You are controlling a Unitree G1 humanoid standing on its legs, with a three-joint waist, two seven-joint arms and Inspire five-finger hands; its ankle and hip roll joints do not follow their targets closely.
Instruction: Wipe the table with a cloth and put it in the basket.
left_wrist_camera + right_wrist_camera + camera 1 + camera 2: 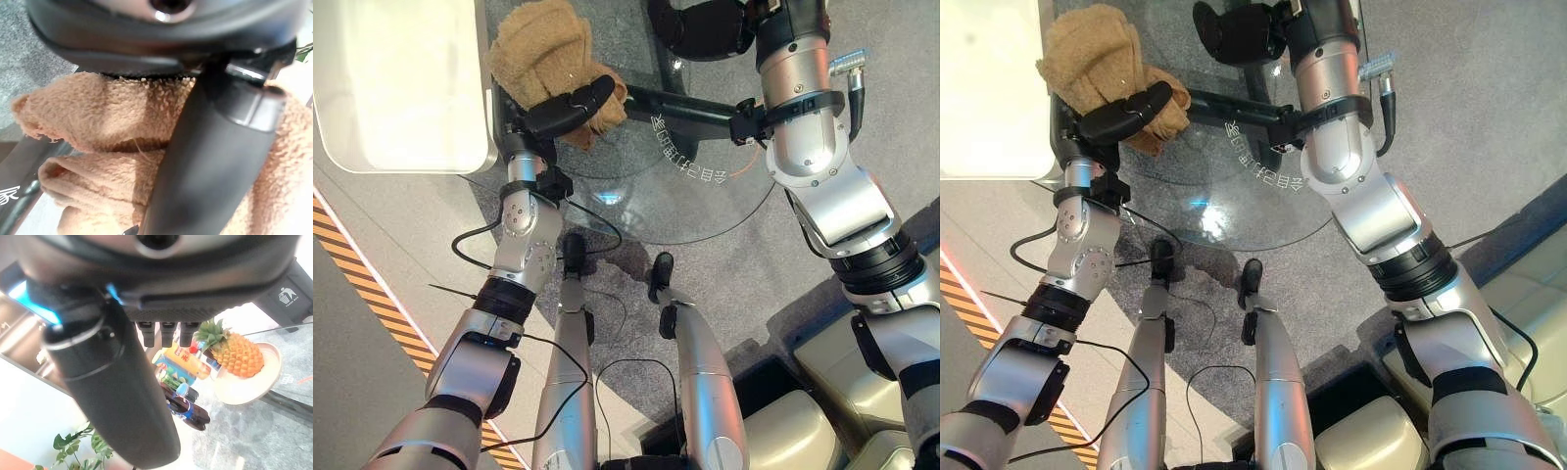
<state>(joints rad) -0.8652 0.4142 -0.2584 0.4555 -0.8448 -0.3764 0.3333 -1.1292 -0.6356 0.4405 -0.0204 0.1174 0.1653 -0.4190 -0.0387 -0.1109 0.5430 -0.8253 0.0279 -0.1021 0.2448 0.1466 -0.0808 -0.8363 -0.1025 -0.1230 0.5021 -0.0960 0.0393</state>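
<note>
A tan fluffy cloth (543,54) is bunched at the left edge of the round glass table (705,206). My left hand (570,103) is shut on the cloth. The left wrist view shows its thumb (210,171) pressed across the folds of the cloth (98,112). A white rounded container (401,88) stands just left of the cloth, beside the table. My right hand (700,27) hovers over the far side of the table, holding nothing. Its thumb (112,391) looks straight in the right wrist view.
A dark bar (695,108) runs under the glass top. In the right wrist view, a pineapple (234,355) lies on a pale plate (244,389) with several bottles (181,367) beside it. Grey carpet surrounds the table, and a striped floor line (342,240) runs at the left.
</note>
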